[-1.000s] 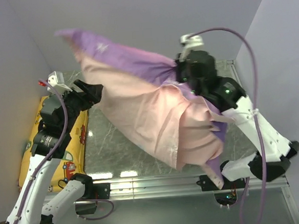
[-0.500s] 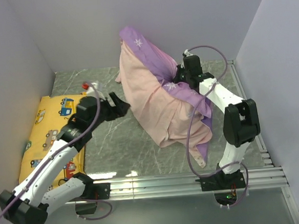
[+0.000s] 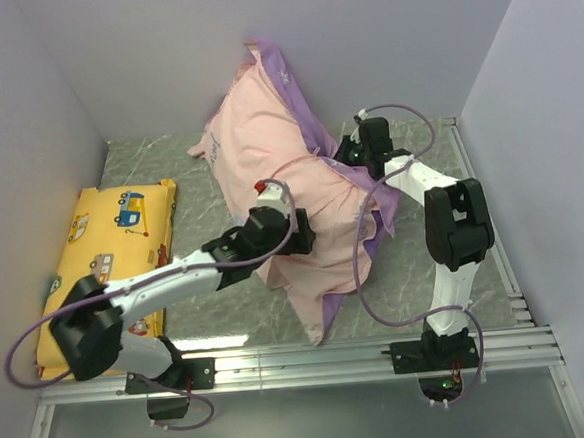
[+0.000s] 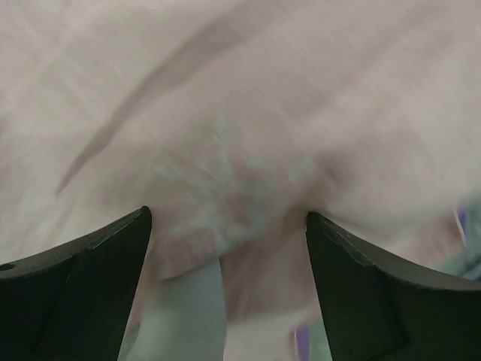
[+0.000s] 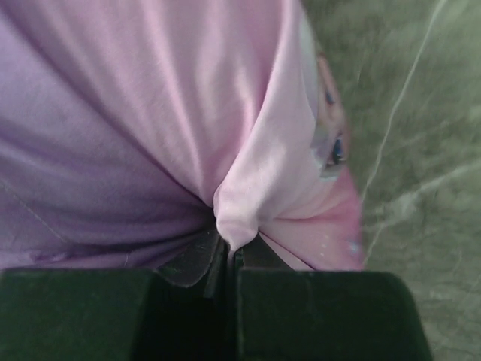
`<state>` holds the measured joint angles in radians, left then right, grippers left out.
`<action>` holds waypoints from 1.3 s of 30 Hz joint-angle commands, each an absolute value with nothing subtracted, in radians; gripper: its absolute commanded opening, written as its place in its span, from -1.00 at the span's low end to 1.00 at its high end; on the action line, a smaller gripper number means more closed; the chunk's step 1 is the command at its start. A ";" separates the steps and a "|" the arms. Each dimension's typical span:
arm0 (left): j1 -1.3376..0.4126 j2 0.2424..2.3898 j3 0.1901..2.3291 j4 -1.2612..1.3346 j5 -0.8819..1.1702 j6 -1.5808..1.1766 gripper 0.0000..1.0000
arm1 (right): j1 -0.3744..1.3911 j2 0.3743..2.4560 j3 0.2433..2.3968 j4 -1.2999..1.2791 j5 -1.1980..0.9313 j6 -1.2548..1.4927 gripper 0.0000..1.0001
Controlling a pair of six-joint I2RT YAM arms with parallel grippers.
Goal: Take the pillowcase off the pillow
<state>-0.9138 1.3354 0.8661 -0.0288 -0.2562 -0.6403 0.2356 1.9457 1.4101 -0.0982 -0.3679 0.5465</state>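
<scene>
You have one pillowcase [image 3: 279, 170], bunched in the upper middle of the top view. One yellow vehicle-print pillow [image 3: 103, 242] lies at the left edge, on one marbled table [image 3: 228, 314]. You have two arms, the left arm [image 3: 166, 281] and the right arm [image 3: 456, 223]. There are two purple cables, the left cable [image 3: 13, 349] and the right cable [image 3: 359, 274].

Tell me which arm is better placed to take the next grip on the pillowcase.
Left, probably. The left pincer stands open with the pillowcase right in front of it, pale pink side facing, so it is free to close. The right pincer is shut on a fold of the fabric, so it is occupied.
</scene>
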 commanded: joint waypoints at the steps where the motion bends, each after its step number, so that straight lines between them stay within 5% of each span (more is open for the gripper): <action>1: -0.920 1.443 1.017 -0.056 -0.493 -0.626 0.78 | 0.272 1.970 1.336 -0.261 -0.399 0.515 -1.00; 6: -0.916 1.532 1.140 -0.225 -0.801 -0.715 0.53 | 0.270 1.889 1.322 -0.290 -0.376 0.499 -1.00; 9: -0.916 1.458 1.053 -0.129 -0.738 -0.698 0.09 | 0.267 1.829 1.333 -0.327 -0.339 0.479 -0.84; 10: -0.916 1.422 1.036 -0.106 -0.720 -0.687 -0.32 | 0.270 1.812 1.336 -0.337 -0.319 0.469 -0.63; 14: -0.925 1.414 1.041 -0.061 -0.568 -0.672 -0.99 | 0.273 1.695 1.354 -0.377 -0.272 0.472 -0.03; 20: -0.977 1.489 1.178 -0.051 -0.453 -0.739 -0.97 | 0.288 1.455 1.411 -0.457 -0.169 0.479 0.51; 22: -0.977 1.541 1.245 -0.035 -0.419 -0.741 -0.80 | 0.288 1.350 1.405 -0.457 -0.160 0.497 0.59; 27: -0.977 1.649 1.426 -0.069 -0.327 -0.741 -0.39 | 0.294 1.116 1.262 -0.430 -0.141 0.531 0.63; 30: -0.977 1.658 1.471 -0.118 -0.354 -0.733 0.13 | 0.313 0.981 1.122 -0.407 -0.095 0.552 0.63; 34: -0.976 1.620 1.462 -0.158 -0.416 -0.727 0.41 | 0.380 0.848 0.967 -0.379 0.020 0.583 0.63; 39: -0.976 1.546 1.402 -0.236 -0.491 -0.715 0.46 | 0.611 0.843 0.894 -0.379 0.240 0.587 0.64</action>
<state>-0.9768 1.6333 1.4284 -0.1913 -0.4194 -0.7250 0.4908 0.8192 0.9024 -0.3977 0.0647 0.5728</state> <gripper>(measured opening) 0.725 0.818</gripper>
